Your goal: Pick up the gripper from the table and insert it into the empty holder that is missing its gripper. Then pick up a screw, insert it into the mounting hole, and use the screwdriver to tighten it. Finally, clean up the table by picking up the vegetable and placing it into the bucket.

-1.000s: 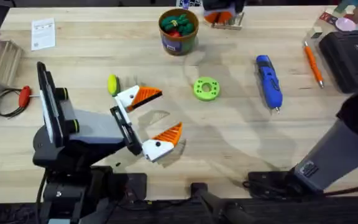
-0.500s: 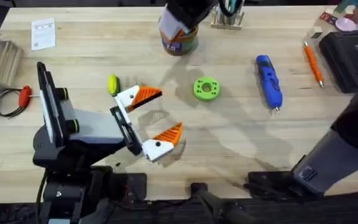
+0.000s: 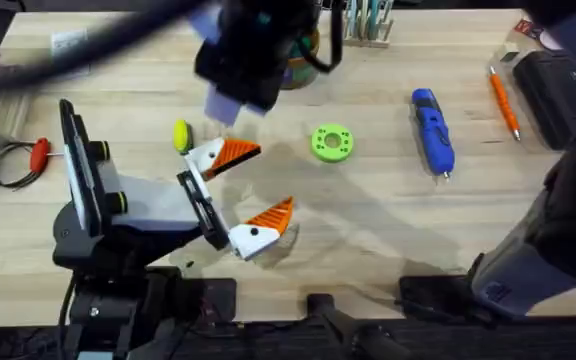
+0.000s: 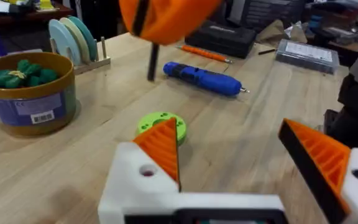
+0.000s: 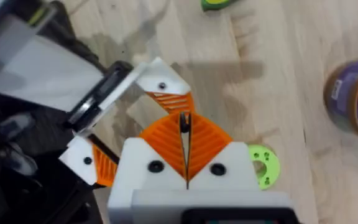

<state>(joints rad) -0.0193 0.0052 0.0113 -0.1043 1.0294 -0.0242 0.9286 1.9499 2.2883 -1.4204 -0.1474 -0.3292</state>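
My right gripper (image 5: 184, 132) is shut on a thin black screw (image 4: 153, 62) that hangs below it. It hovers blurred (image 3: 230, 98) just behind my left gripper (image 3: 271, 180). The left gripper (image 4: 241, 155) is held open above the table, and both of its white mounts carry orange fingers (image 5: 169, 99). Each mount has a mounting hole (image 4: 146, 170). No gripper lies loose and no holder is empty. The yellow vegetable (image 3: 181, 135) lies left of the far finger. Off to the right lies the blue screwdriver (image 3: 433, 130). The bucket (image 4: 30, 99) at the back holds toy vegetables.
A green disc (image 3: 331, 142) with holes lies between the left gripper and the screwdriver. An orange stick tool (image 3: 503, 100) and a black case (image 3: 568, 90) are at the far right. A red-handled screwdriver (image 3: 38, 155) and a wire coil sit at the left edge.
My right arm has swung left and forward, from the rack at the back, over the bucket, to just behind the left gripper's far finger. The left arm has not moved.
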